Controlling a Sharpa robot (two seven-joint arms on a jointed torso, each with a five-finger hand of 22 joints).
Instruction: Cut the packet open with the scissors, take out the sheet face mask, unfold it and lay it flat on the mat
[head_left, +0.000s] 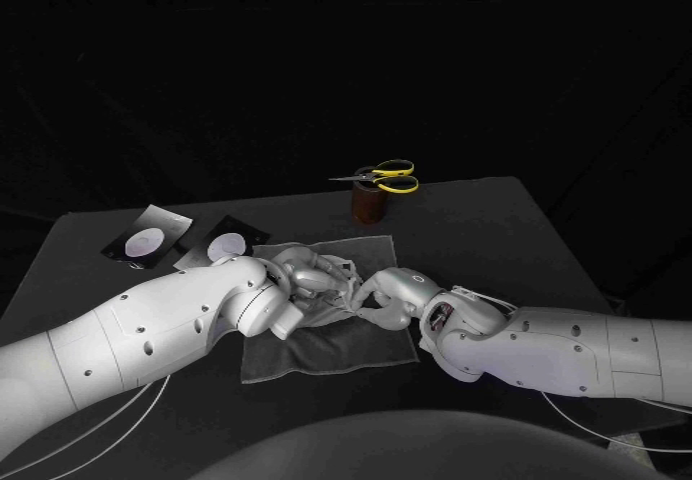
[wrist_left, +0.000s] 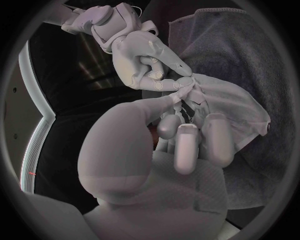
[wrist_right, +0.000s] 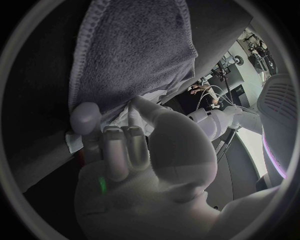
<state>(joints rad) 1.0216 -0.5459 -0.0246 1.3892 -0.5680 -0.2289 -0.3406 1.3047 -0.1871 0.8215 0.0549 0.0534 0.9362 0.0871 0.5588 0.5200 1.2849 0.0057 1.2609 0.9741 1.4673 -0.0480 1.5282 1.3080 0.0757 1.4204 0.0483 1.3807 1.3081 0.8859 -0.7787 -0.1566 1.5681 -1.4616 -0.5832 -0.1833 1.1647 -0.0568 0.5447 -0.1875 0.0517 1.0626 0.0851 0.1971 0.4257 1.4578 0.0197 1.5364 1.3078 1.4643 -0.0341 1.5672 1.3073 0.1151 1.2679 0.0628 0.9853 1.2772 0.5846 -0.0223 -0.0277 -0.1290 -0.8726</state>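
The white sheet mask (head_left: 329, 272) is bunched up over the grey mat (head_left: 325, 350) at the table's middle, and both hands meet on it. My left hand (head_left: 293, 287) grips its near-left part, the fingers (wrist_left: 187, 145) curled against the fabric. From the other side my right hand (head_left: 391, 297) pinches an edge of the mask (wrist_left: 219, 102) with its fingertips (wrist_left: 182, 80). In the right wrist view the mask (wrist_right: 134, 113) peeks past my right hand's fingers (wrist_right: 117, 148) above the mat (wrist_right: 131, 50). The yellow-handled scissors (head_left: 384, 177) lie across the top of a brown holder (head_left: 366, 204).
Two dark packet pieces (head_left: 144, 238) (head_left: 219, 245) with pale ovals lie on the black table (head_left: 490, 230) left of the mat. The holder with the scissors stands behind the mat near the table's far edge.
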